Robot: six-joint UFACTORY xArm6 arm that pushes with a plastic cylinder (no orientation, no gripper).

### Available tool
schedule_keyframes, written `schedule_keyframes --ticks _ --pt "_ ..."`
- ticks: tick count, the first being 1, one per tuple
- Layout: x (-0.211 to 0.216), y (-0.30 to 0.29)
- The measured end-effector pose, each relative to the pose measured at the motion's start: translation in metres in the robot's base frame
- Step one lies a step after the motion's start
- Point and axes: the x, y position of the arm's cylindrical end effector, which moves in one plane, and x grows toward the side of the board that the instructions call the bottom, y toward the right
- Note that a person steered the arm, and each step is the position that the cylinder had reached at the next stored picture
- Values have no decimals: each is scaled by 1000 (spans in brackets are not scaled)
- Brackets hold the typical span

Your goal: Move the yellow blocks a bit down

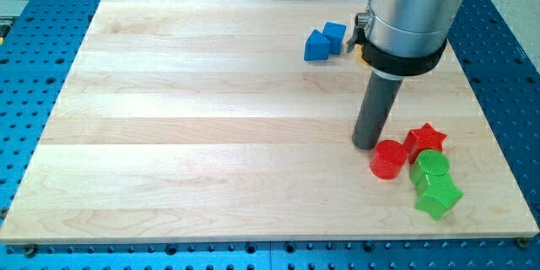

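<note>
My tip [365, 145] rests on the wooden board [211, 135], right of centre. It touches or nearly touches the upper left side of a red cylinder [389, 159]. Of the yellow blocks only a small yellow sliver [360, 49] shows, at the left edge of the arm's silver body near the view's top right. The rest is hidden behind the arm, so I cannot tell their shape or number. The sliver lies well above my tip, just right of the blue blocks.
Two blue blocks [317, 45] [335, 35] sit together near the top edge. A red star [425, 140], a green cylinder [431, 167] and a green star [438, 196] cluster with the red cylinder at the lower right.
</note>
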Motion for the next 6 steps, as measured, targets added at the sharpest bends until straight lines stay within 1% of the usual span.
schedule_keyframes --ticks 2,3,4,5,6 --pt "35 -1" --pt "33 -1" --pt "-42 2" --pt "-106 67" --pt "-185 97"
